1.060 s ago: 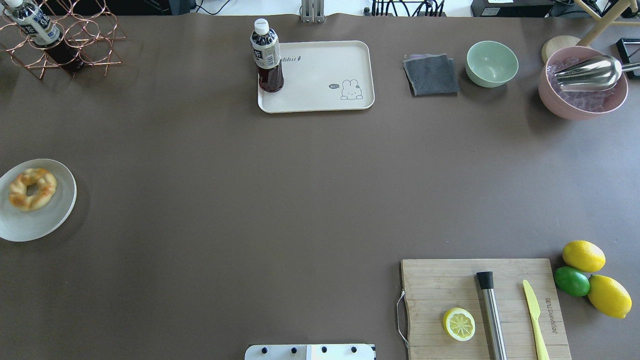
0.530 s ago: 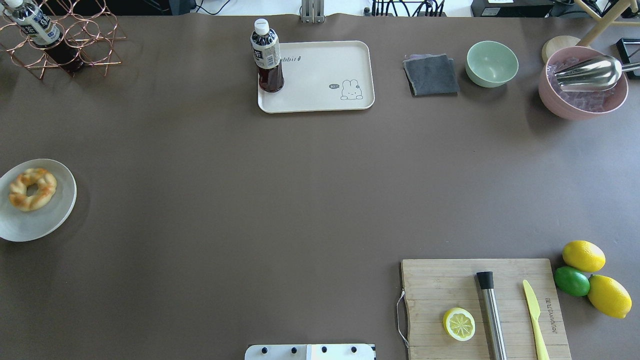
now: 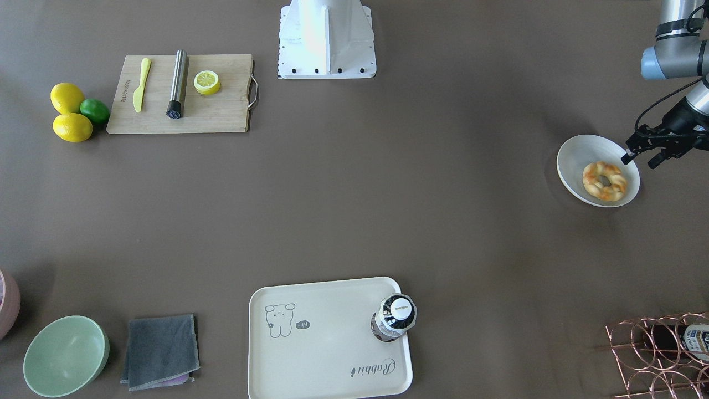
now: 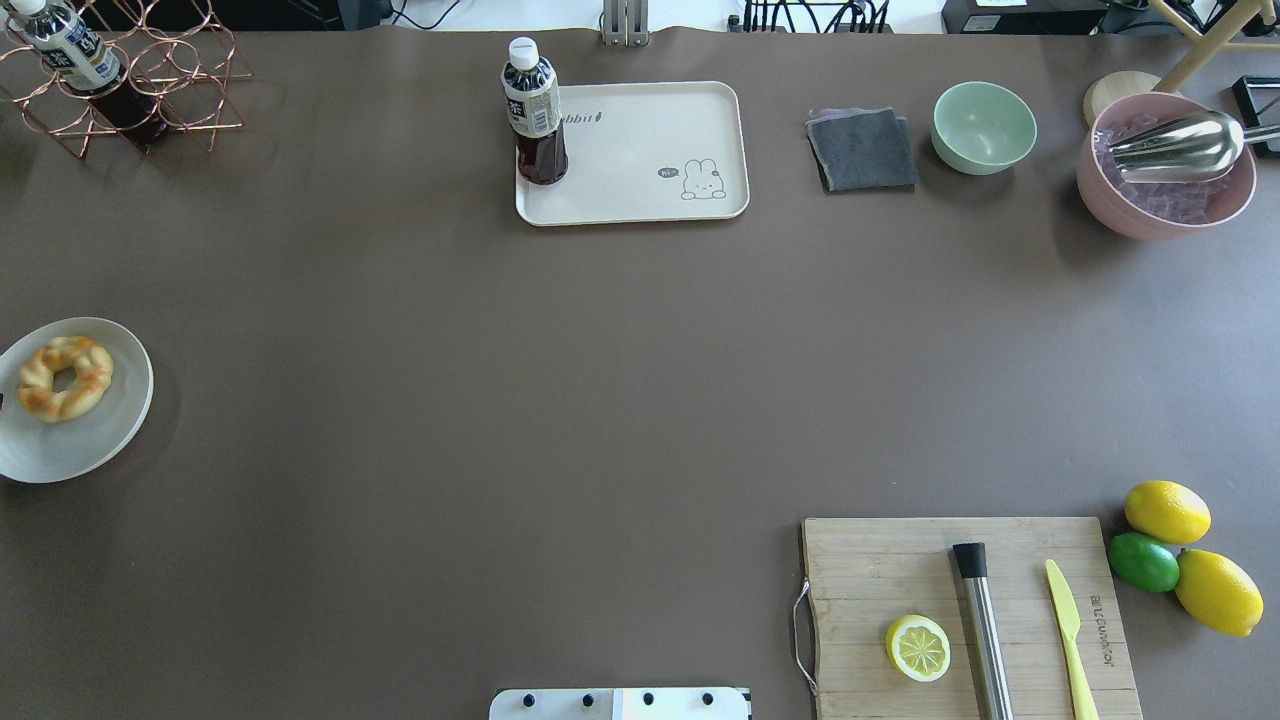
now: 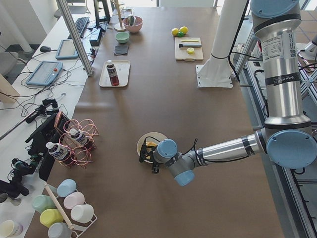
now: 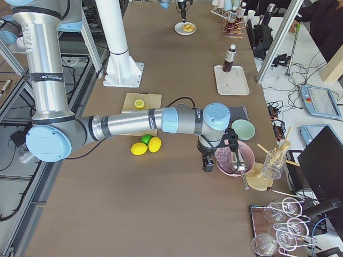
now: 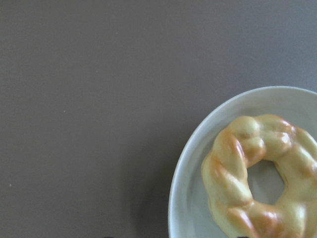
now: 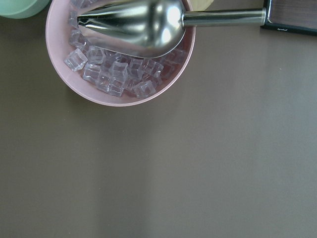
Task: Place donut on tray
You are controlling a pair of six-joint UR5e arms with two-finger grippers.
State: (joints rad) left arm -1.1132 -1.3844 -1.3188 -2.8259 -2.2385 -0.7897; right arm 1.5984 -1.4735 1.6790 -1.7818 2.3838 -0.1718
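Note:
The donut [image 3: 605, 180] is a golden twisted ring lying on a round white plate [image 3: 570, 160] at the table's left end; it also shows in the overhead view [image 4: 65, 377] and the left wrist view [image 7: 262, 178]. My left gripper [image 3: 638, 162] is open and hovers over the plate's outer rim, just beside the donut and apart from it. The cream tray [image 4: 650, 150] with the bunny drawing lies at the far middle, with a dark tea bottle [image 4: 535, 110] standing on its left end. My right gripper [image 6: 206, 160] hangs beside the pink bowl; it is open.
A copper wire rack [image 4: 150, 80] holding a bottle stands far left. A grey cloth [image 4: 862, 150], a green bowl [image 4: 984, 127] and a pink bowl of ice with a steel scoop [image 4: 1165, 165] stand far right. A cutting board [image 4: 970, 620] with a lemon half, a muddler and a knife lies near right.

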